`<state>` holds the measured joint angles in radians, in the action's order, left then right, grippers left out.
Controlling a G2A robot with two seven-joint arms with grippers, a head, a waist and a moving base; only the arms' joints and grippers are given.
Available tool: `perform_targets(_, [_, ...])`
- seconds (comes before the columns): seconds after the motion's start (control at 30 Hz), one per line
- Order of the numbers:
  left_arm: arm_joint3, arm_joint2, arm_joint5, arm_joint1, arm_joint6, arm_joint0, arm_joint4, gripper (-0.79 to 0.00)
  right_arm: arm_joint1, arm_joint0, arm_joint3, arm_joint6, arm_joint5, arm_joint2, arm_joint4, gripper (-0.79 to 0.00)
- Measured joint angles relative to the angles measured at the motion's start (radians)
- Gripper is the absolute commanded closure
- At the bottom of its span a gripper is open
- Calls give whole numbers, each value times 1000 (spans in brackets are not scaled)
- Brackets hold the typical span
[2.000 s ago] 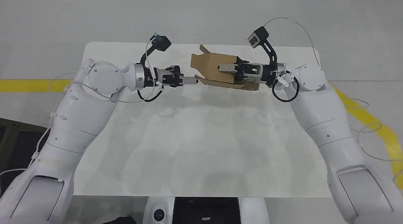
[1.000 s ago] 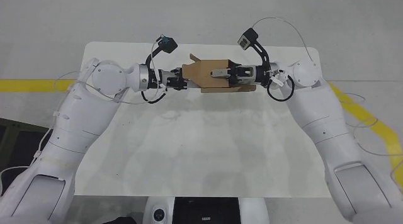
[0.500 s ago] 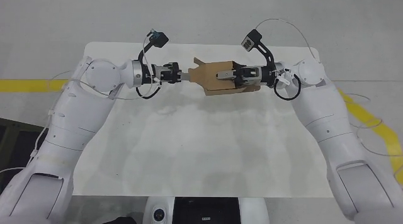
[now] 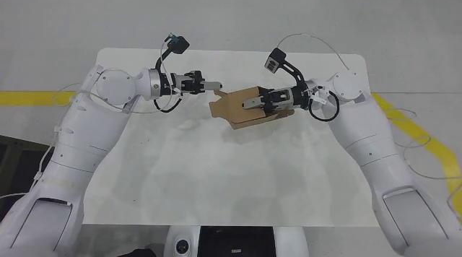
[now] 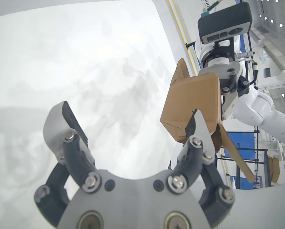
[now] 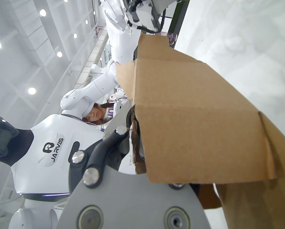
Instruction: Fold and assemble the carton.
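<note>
White table (image 4: 216, 185), brown carton (image 4: 229, 111), part-folded, flaps loose

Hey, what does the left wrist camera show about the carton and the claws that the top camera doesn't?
Left wrist view: the left claw stands wide open with nothing between its ribbed pads, and a loose flap hangs from the carton.
Top view: the full outline of the white table, both arms reaching in from opposite sides, and a gap between the left claw and the carton.
Both: the right claw gripping the brown carton over the table.
</note>
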<state>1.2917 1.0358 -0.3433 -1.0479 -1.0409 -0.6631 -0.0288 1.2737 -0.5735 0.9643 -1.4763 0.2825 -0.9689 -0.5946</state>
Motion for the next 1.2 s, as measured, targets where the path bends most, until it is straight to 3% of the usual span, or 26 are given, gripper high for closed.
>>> perform_targets(0.27, [21,9,-11,5,-25,-12,19,-785,3,14,-33,51,33,-10,2,0])
perform_targets(1.2, [35,-2,-9,4,-30,-20,36,-785,22,30,-46,35,41,18,-9,0])
